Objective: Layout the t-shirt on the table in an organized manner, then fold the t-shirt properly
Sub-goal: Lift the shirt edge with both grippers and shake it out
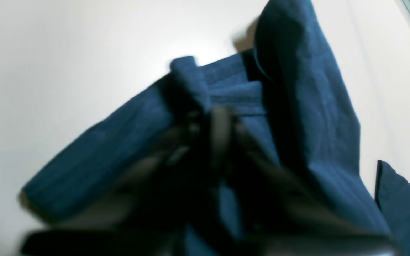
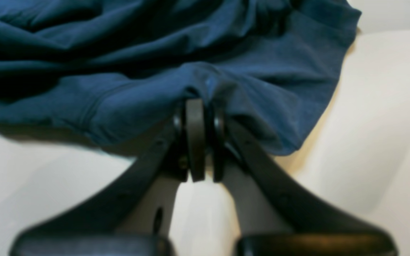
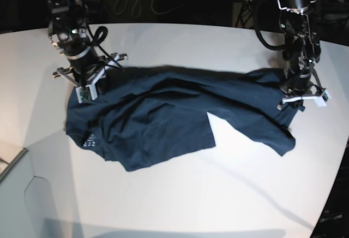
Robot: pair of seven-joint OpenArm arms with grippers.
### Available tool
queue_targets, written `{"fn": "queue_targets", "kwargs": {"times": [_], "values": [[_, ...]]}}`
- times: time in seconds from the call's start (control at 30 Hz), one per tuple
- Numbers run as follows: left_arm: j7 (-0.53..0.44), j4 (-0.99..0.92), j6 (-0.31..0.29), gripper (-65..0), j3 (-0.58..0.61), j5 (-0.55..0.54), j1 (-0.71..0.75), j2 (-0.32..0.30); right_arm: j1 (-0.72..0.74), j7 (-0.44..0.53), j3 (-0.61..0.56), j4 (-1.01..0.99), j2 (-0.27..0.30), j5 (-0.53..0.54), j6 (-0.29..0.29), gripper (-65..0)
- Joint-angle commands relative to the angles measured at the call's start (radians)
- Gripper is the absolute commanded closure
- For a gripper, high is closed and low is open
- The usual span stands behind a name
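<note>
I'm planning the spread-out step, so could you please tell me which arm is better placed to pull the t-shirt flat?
Probably neither alone: the left gripper and right gripper each pinch opposite ends of the t-shirt.

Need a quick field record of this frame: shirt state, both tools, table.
garment: t-shirt, dark navy, crumpled and spread unevenly, not yet flat
label mark: small white print near the shirt's front-left edge in the base view
left tool: shut on a bunched fold of the shirt, view blurred
right tool: shut on the shirt's edge, cloth pinched at the tips
surface: white table, shirt lying across it between the two arms
fold status: not started
</note>
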Motion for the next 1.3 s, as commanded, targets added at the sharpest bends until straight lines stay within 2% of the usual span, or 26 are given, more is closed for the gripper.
{"fn": "queue_targets", "kwargs": {"times": [0.0,0.03,0.23,0.4,0.5,0.67,0.77,0.87,0.93,1.03,1.1,1.17,1.27], "values": [[-0.023,0.026,-0.006,0.0,-0.003,-0.004,-0.019,-0.011,0.009,0.025,0.003,0.015,0.006,0.002,-0.003,0.0],[-0.023,0.029,-0.006,-1.5,-0.003,-0.005,-0.019,-0.011,0.009,0.025,0.003,0.015,0.006,0.002,-0.003,0.0],[-0.019,0.122,-0.005,0.0,-0.005,-0.005,0.015,-0.010,0.020,0.026,0.071,0.017,0.006,0.002,-0.003,0.0],[-0.019,0.319,-0.002,0.0,-0.012,-0.005,0.132,-0.010,0.021,0.022,0.140,0.040,0.006,0.002,0.002,0.0],[-0.017,0.414,-0.006,-0.1,-0.072,-0.010,0.218,0.013,-0.009,0.019,0.157,0.078,0.006,0.002,0.002,0.0],[-0.016,0.489,-0.008,-0.1,-0.175,-0.108,0.336,0.038,-0.085,0.022,0.150,0.147,0.008,0.002,0.003,0.0],[-0.016,0.489,-0.008,-0.2,-0.183,-0.182,0.399,0.032,-0.121,0.019,0.150,0.189,0.008,0.002,0.003,0.0],[-0.016,0.472,-0.008,-0.2,-0.186,-0.200,0.430,0.032,-0.151,0.019,0.150,0.201,0.008,0.002,0.005,0.0],[-0.016,0.441,-0.009,-0.2,-0.186,-0.206,0.434,0.036,-0.158,0.017,0.150,0.195,0.008,0.002,0.048,0.0],[-0.022,0.401,-0.009,-0.2,-0.186,-0.208,0.428,0.038,-0.160,0.009,0.154,0.172,0.008,0.002,0.183,0.0],[-0.023,0.391,-0.009,-0.2,-0.186,-0.208,0.411,0.035,-0.146,-0.026,0.157,0.161,0.008,0.001,0.247,0.0],[-0.023,0.388,-0.008,-0.2,-0.187,-0.200,0.374,0.033,-0.115,-0.057,0.157,0.161,0.008,0.001,0.284,0.0],[-0.017,0.392,-0.002,-0.1,-0.187,-0.200,0.328,0.030,-0.065,-0.112,0.157,0.162,0.008,0.001,0.287,0.0]]}}
